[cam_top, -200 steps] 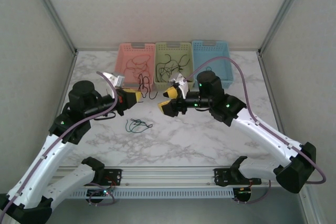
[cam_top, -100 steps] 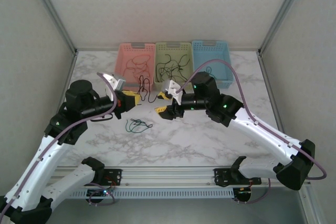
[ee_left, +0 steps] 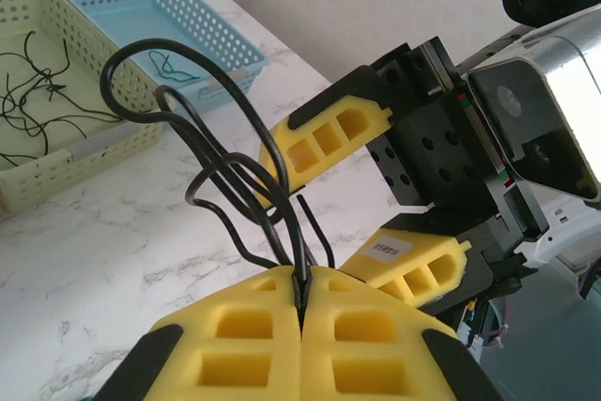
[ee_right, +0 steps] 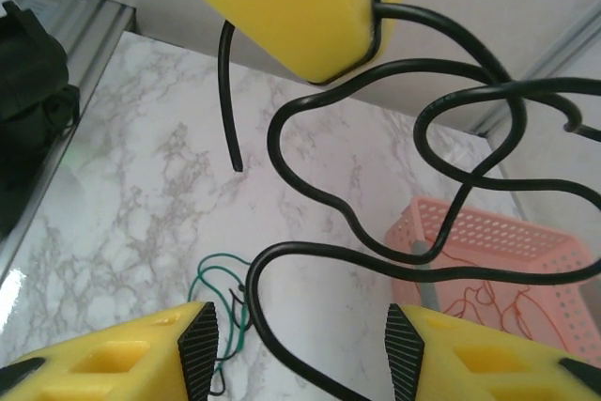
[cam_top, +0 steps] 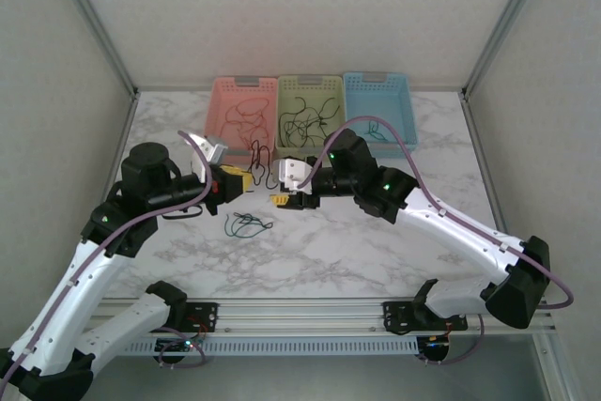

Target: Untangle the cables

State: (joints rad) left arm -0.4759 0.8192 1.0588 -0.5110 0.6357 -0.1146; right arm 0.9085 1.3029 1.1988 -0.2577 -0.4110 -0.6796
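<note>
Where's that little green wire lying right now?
In the top view the green wire lies loose on the marble table, left of centre, just nearer the arm bases than the left gripper that pinches the black wires.

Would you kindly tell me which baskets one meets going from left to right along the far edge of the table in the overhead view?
pink basket → yellow-green basket → blue basket
</note>
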